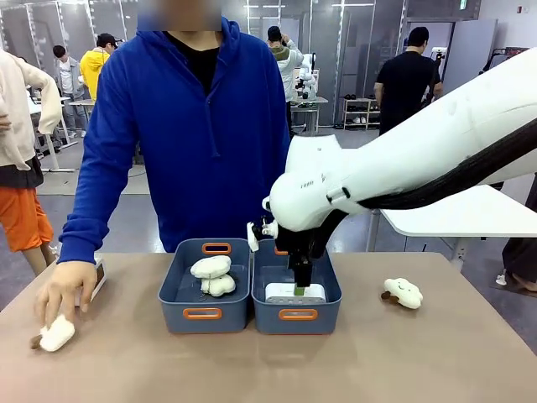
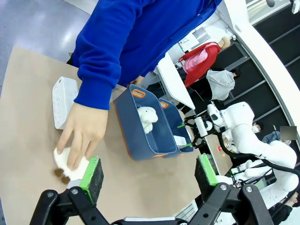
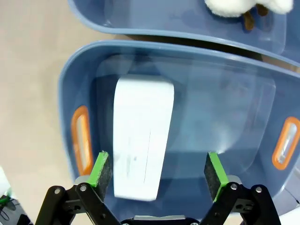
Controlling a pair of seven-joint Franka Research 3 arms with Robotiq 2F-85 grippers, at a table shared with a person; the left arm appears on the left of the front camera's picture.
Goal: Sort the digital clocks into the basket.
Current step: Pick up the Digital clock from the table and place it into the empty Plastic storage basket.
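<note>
Nearest the lens, the right gripper (image 3: 159, 171) was held spread wide, touching nothing, over one digital clock (image 3: 140, 140) laid flat in the right-hand basket (image 3: 70, 93), judged delivered. The left gripper (image 2: 147, 173) was likewise open and empty; the second clock (image 2: 63, 101) was seen at the far left edge of the table (image 2: 23, 117), beside the person's hand (image 2: 84, 136).

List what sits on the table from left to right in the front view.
Cream fluffy plush toy → white rounded plastic digital clock → blue-grey rectangular plastic basket holding two cream plush toys → second blue-grey basket holding another white clock → last cream plush toy.
</note>
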